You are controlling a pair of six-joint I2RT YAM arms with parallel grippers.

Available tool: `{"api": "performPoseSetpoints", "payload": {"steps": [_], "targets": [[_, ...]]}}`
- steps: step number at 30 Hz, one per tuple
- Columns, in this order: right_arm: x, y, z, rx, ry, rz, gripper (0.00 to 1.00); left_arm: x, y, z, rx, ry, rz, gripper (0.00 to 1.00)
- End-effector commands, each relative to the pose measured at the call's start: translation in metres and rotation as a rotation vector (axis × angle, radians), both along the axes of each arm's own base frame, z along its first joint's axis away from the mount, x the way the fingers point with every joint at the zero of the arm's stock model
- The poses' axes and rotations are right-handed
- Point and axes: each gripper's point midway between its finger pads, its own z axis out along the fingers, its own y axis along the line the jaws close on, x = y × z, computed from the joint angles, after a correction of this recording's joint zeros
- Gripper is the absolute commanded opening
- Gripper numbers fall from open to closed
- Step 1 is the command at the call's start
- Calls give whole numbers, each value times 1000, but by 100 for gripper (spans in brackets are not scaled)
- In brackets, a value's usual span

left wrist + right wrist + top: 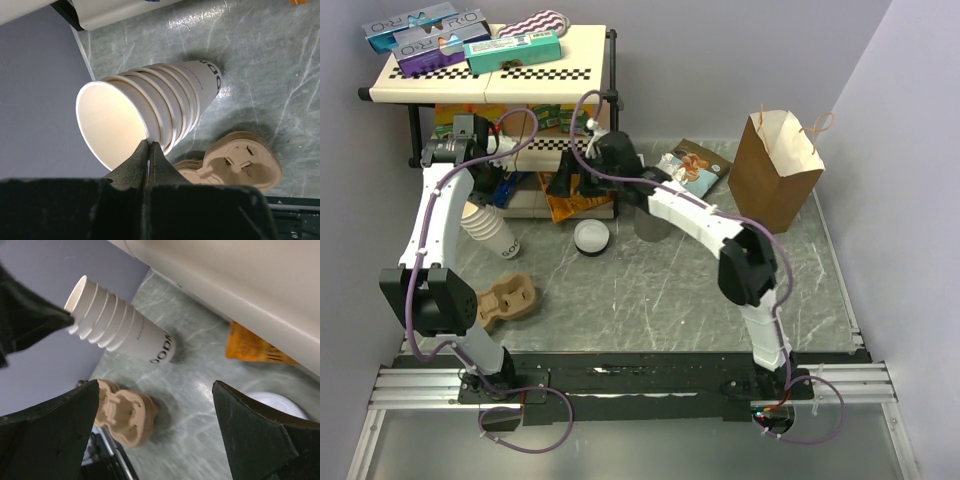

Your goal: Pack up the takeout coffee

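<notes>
No lidded takeout coffee cup shows in any view. My left gripper (pixel 475 200) (pixel 149 145) is shut on the rim of the innermost cup of a tilted stack of lidless cream paper cups (pixel 490 230) (pixel 150 107) (pixel 117 332) at the far left. My right gripper (pixel 565 180) (pixel 155 385) is open and empty, hovering over the table between the cup stack and the loose white lids (pixel 591 236) (pixel 275 400) on a dark base. A brown paper bag (pixel 775 165) stands open at the far right.
Stacked pulp cup carriers (pixel 505 300) (pixel 240 162) (pixel 125 412) lie at the near left. A grey cylinder (pixel 650 222) stands under the right arm. A shelf rack (pixel 490 75) with snack boxes stands at the back left, with an orange packet (pixel 582 205) (pixel 252 345) in front.
</notes>
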Motion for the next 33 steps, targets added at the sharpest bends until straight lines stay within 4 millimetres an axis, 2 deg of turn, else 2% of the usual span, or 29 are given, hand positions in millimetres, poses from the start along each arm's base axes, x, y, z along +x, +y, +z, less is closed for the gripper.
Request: {"api": "performPoseSetpoints", "payload": {"steps": [1,2,3,4,5,6,7,8,9,11,12,17,18,19,21,23,28,33], "targets": [[-3,39,41,189,23,37,100,1,-4,15,-38,-48,60,1],[-3,46,42,206,29,44,100,0,-8,15,-61,-47,66,1],[-2,55,25,207,75,45,100,-2,-11,14,-76,-40,65,1],[-3,61,21,219,88,59,100,-3,-13,12,-85,-33,65,1],[-7,72,29,252,76,81,100,-4,-14,11,-93,-27,66,1],[-8,80,15,256,104,91,100,-5,-15,10,-96,-24,66,1],[-10,88,17,277,93,108,100,-5,-15,8,-96,-13,65,1],[-19,98,28,326,68,158,100,-5,-14,7,-96,-12,66,1],[-22,106,18,332,75,182,100,-5,-14,6,-94,-7,64,1],[-27,113,15,347,92,196,100,-3,-16,6,-100,-9,63,1],[-30,117,8,340,109,196,100,-2,-17,3,-110,0,63,1],[-30,125,-4,343,147,168,100,-4,-22,4,-141,8,80,1],[-29,127,-11,330,157,150,100,-5,-22,6,-142,3,79,1],[-27,129,-8,337,150,144,100,-6,-22,6,-143,3,82,1],[-26,133,-14,343,162,136,99,-9,-22,7,-143,5,80,1],[-29,139,-8,375,158,148,99,-11,-22,5,-138,22,72,1],[-30,143,-18,370,188,136,99,-8,-24,8,-149,13,69,1],[-28,143,-38,343,240,104,97,-7,-26,13,-152,4,64,1]]}}
